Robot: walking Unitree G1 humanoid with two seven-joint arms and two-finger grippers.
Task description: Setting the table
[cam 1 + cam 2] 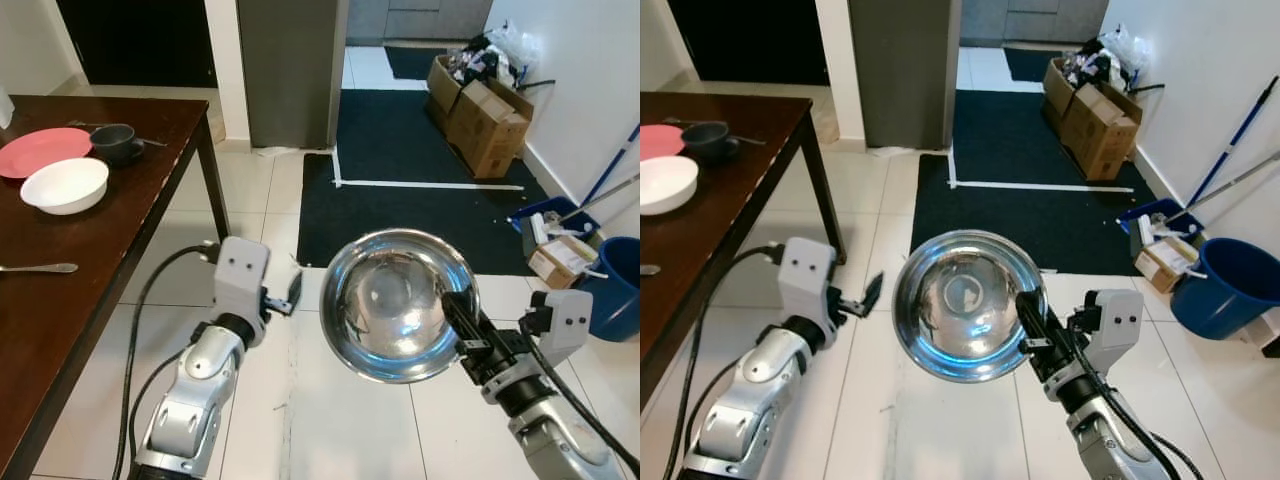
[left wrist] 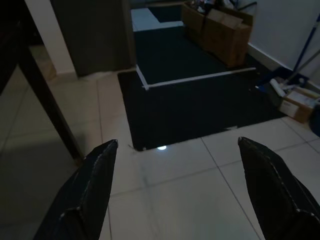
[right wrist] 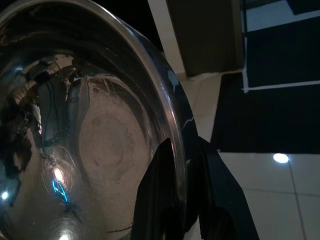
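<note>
The right gripper [image 1: 458, 312] is clamping the rim of a steel bowl [image 1: 397, 303], holding it tilted above the floor [image 1: 330, 420]. The left gripper [image 2: 177, 185] is hanging beside the table [image 1: 90, 300], fingers spread wide.

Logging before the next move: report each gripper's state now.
Left gripper: open, empty.
Right gripper: shut on the round shiny steel bowl's rim.

A home dining area opening onto a utility corner: a dark wooden table [image 1: 70, 300] holding a pink plate [image 1: 40, 150] and white bowl [image 1: 65, 185], pale floor tiles, a black mat [image 1: 420, 190], cardboard boxes [image 1: 480, 110] lining the white wall, a blue bucket [image 1: 1225, 285] sitting beside mop handles [image 1: 1230, 150]
</note>
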